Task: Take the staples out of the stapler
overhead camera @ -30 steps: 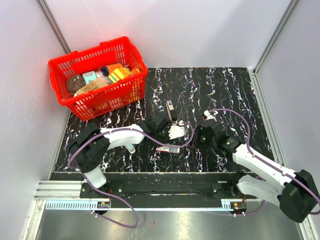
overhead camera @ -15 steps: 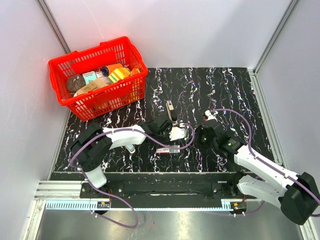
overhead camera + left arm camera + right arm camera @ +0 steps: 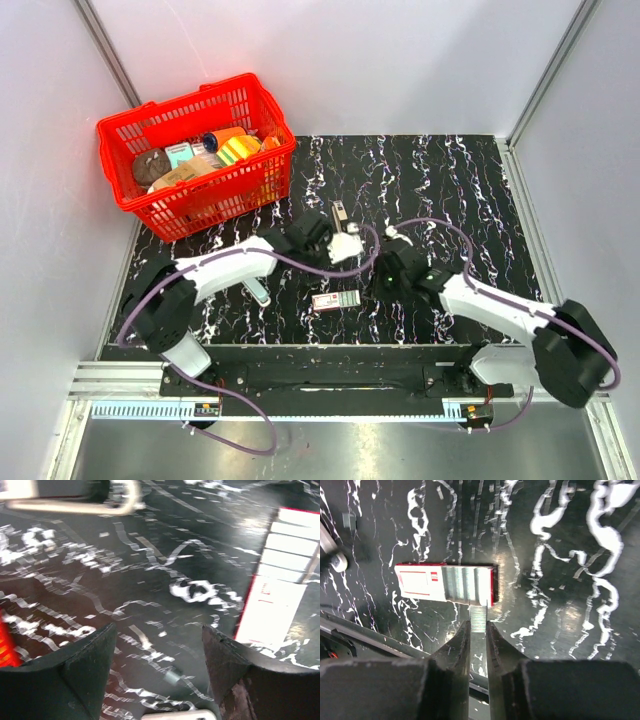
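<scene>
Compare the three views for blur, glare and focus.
Left wrist: motion-smeared, red-and-white box soft-edged, sheen on the table. Right wrist: box and staple strip crisp, near fingers out of focus, glare patch beside the box. Top external: sharp except for the motion-blurred arms, evenly lit.

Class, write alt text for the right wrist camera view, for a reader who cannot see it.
The right gripper pinches a short silvery strip of staples, whose far end meets an open red-and-white box holding more staples. The box lies on a black, white-veined table.
</scene>
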Motion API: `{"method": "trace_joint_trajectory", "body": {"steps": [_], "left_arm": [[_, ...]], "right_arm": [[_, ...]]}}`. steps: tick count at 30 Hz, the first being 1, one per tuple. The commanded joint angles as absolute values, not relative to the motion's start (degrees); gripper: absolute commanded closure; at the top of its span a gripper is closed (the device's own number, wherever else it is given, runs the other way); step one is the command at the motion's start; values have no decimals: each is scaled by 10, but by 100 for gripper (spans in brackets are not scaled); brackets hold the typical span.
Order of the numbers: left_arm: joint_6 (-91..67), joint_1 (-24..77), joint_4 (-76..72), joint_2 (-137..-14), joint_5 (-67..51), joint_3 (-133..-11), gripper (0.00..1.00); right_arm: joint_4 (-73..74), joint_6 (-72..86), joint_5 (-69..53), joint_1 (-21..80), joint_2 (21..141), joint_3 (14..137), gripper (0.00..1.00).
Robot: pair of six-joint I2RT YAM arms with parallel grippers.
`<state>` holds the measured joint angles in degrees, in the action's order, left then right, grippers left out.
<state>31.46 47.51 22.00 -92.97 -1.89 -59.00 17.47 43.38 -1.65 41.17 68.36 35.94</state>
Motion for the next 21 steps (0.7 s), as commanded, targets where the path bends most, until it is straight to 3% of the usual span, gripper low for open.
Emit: {"method": "trace_joint_trajectory", "body": {"steps": [1, 6, 10, 21], "left_arm": [[291, 416, 297, -869, -26, -686, 27], [263, 360, 449, -854, -35, -771, 28], [254, 321, 465, -793, -66, -730, 20], [233, 315, 490, -714, -32, -673, 14]], "right_arm": [[160, 410, 33, 463, 752, 437, 97], [181, 423, 82, 511, 823, 482, 99], [212, 434, 126, 547, 868, 518, 100], [282, 432, 171, 592, 942, 595, 100]]}}
